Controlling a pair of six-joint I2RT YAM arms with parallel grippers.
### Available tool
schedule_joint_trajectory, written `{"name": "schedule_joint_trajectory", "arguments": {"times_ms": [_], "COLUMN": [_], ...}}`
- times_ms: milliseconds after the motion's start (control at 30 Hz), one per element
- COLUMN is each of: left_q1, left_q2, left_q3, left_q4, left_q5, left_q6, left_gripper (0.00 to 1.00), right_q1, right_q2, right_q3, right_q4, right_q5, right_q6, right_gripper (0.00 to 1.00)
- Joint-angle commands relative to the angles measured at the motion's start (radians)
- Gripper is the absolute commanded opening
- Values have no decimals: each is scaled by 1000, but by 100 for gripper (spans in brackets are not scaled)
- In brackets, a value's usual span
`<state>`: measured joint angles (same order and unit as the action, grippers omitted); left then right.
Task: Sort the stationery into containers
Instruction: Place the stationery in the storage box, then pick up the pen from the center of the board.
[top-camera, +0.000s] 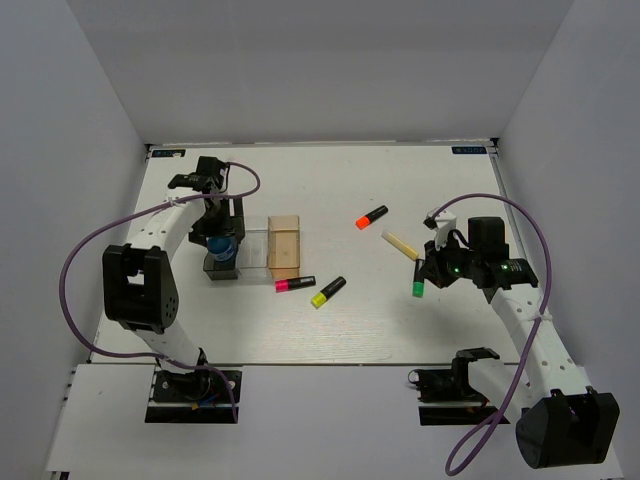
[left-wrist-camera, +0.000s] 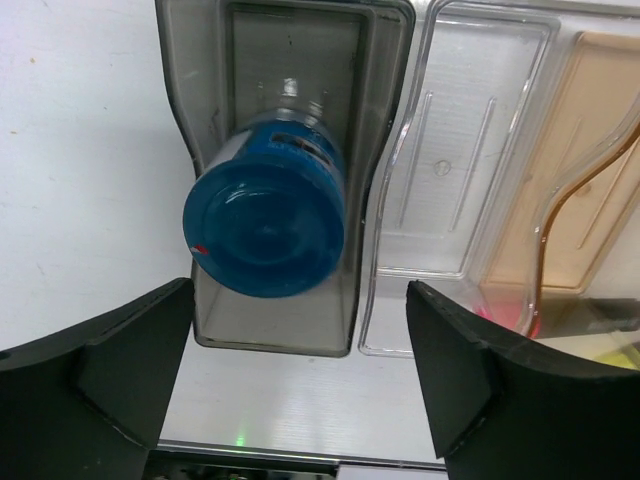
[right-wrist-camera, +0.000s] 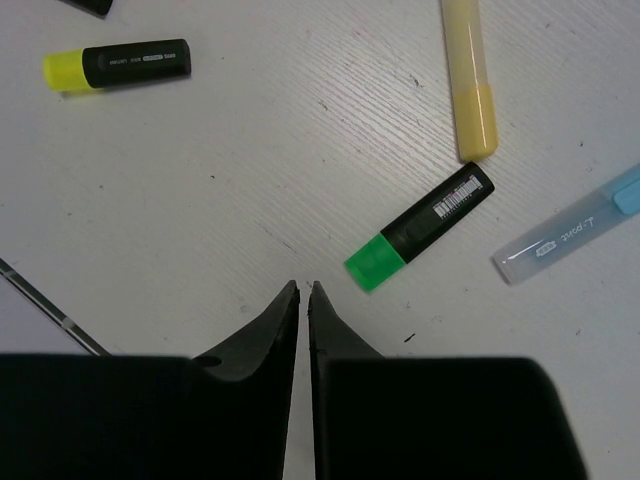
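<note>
Sorting at an early stage. One item is placed: the blue bottle (left-wrist-camera: 265, 225) lies tilted inside the dark grey bin (left-wrist-camera: 290, 70), at the left end of the joined row. The clear bin (left-wrist-camera: 450, 150) and the tan bin (left-wrist-camera: 570, 180) appear to hold nothing, though glare on the clear walls makes this uncertain. Left on the table (top-camera: 400, 180) are the orange highlighter (top-camera: 372, 216), the pink highlighter (top-camera: 295, 284) just in front of the tan bin, the yellow highlighter (right-wrist-camera: 118, 65), the green highlighter (right-wrist-camera: 420, 228), the pale yellow stick (right-wrist-camera: 470, 80) and a pale blue pen (right-wrist-camera: 570, 235). The left arm reaches forward with its wrist turned down over the dark grey bin. The left gripper (left-wrist-camera: 300, 305) stands wide, its fingers clear of the bottle on both sides and holding nothing. The right arm is bent low over the table's right half. The right gripper (right-wrist-camera: 304, 287) points down just beside the green cap, its jaws nearly together with only a thin slit and nothing gripped.
</note>
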<state>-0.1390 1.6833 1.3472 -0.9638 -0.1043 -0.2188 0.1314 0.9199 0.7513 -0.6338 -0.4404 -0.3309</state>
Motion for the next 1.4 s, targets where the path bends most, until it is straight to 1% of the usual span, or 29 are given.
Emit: {"name": "schedule_joint_trajectory", "arguments": {"times_ms": [0, 33, 233, 267, 333, 367, 400, 433, 467, 500, 533, 567, 600, 633, 667, 700, 733, 767, 800, 833, 867, 900, 933, 1000, 1033, 1133, 1233, 1267, 1367], "left_q1": [9, 7, 7, 6, -20, -31, -78, -94, -132, -158, -215, -287, -327, -455, -494, -532, -625, -648, -671, -715, -724, -737, -743, -744, -745, -754, -777, -777, -777], "left_q2": [-4, -4, -19, -48, -95, -114, -176, -198, -221, -293, -315, -335, -365, -366, -359, -350, -332, -301, -269, -239, -220, -206, -168, -142, -87, 11, 105, 140, 208], "left_q3": [-2, 0, 6, 6, 12, 13, 10, 6, -2, -43, -63, -97, -121, -131, -137, -141, -151, -152, -151, -149, -146, -142, -141, -128, -106, -38, 10, 16, 35], "left_q4": [13, 10, 4, 2, 8, 13, 23, 30, 37, 78, 91, 106, 121, 122, 122, 123, 122, 125, 125, 128, 128, 143, 173, 209, 226, 253, 281, 289, 316], "left_q5": [26, 28, 31, 44, 60, 84, 103, 135, 206, 219, 225, 242, 232, 213, 180, 145, 108, 110, 110, 110, 110, 109, 133, 172, 176, 190, 160, 158, 150], "left_q6": [-2, -2, -5, -7, 1, 22, 33, 47, 56, 59, 62, 68, 81, 105, 120, 137, 157, 189, 211, 211, 248, 249, 249, 233, 230, 226, 229, 193, 174], "left_gripper": [98, 100, 100, 100, 100, 96, 78, 53, 26, 0, 0, 0, 0, 0, 5, 12, 36, 47, 54, 68, 71, 71, 73, 73, 73, 73, 73, 73, 73], "right_q1": [2, 1, -1, 2, 2, 2, 5, 8, 11, 20, 31, 43, 46, 60, 69, 74, 79, 82, 85, 83, 85, 83, 82, 80, 80, 80, 79, 82, 80], "right_q2": [-7, -6, -3, -4, 0, 8, 14, 20, 33, 58, 71, 114, 129, 144, 174, 183, 192, 198, 207, 208, 211, 206, 203, 180, 175, 155, 154, 152, 145], "right_q3": [34, 33, 33, 31, 29, 29, 26, 29, 33, 40, 46, 63, 80, 88, 92, 98, 100, 103, 106, 106, 105, 103, 103, 92, 77, 63, 63, 62, 60], "right_q4": [-1, -1, -1, 0, 6, 2, -4, 3, 0, 3, 3, 0, -1, -1, -1, 0, 6, 5, 3, 5, 6, 6, 6, 19, 23, 34, 25, 23, 19], "right_q5": [2, 2, 2, 5, 8, -1, -10, -46, -58, -58, -32, -23, -15, -2, 5, 11, 22, 22, 26, 32, 38, 48, 60, 80, 91, 101, 100, 97, 95], "right_q6": [-14, -16, -14, -14, -13, -16, -37, -45, -59, -57, -51, -37, -34, -24, -19, -13, 1, 3, 6, 10, 12, 19, 21, 24, 27, 29, 30, 29, 27], "right_gripper": [11, 11, 14, 34, 79, 90, 90, 89, 76, 24, 2, 0, 0, 0, 0, 5, 11, 20, 28, 30, 32, 32, 32, 32, 32, 32, 32, 32, 32]}}
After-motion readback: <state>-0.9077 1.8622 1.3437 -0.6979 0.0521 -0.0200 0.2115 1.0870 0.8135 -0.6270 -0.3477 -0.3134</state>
